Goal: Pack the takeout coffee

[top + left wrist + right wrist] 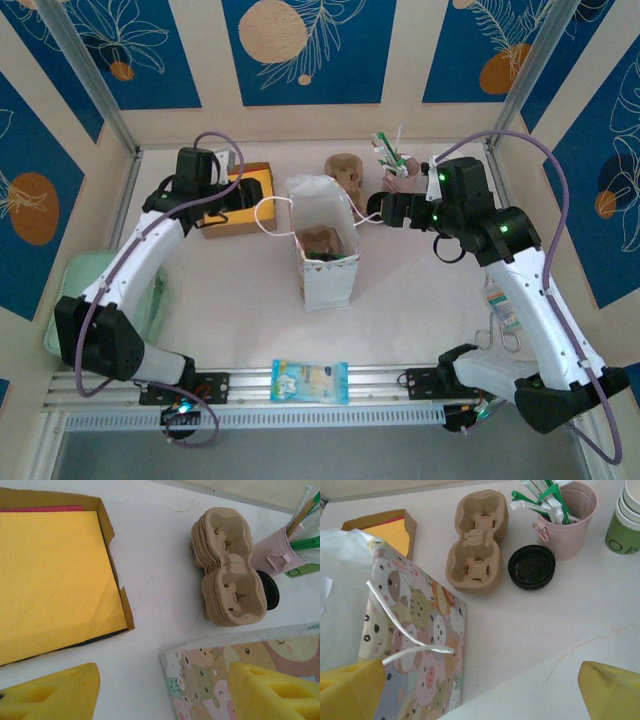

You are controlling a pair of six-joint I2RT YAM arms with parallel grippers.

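Observation:
A stack of nested paper cups, with a white top and a green lower band, stands at the far right edge of the right wrist view, beside the pink cup of utensils (570, 522). Its green band (301, 571) peeks out behind that pink cup in the left wrist view. A cartoon-printed paper bag (322, 255) stands open mid-table with something brown inside. My left gripper (252, 198) is part open at the bag's left, its fingers over the yellow-paper box. On the bag's right my right gripper (385, 208) is open and holds nothing, near the white handle (410, 650).
A stack of brown pulp cup carriers (476, 542) and a black round lid (532, 566) lie behind the bag. A cardboard box of yellow paper (235, 200) sits under the left arm. A blue packet (310, 381) lies on the front rail; scissors (500, 338) lie at right.

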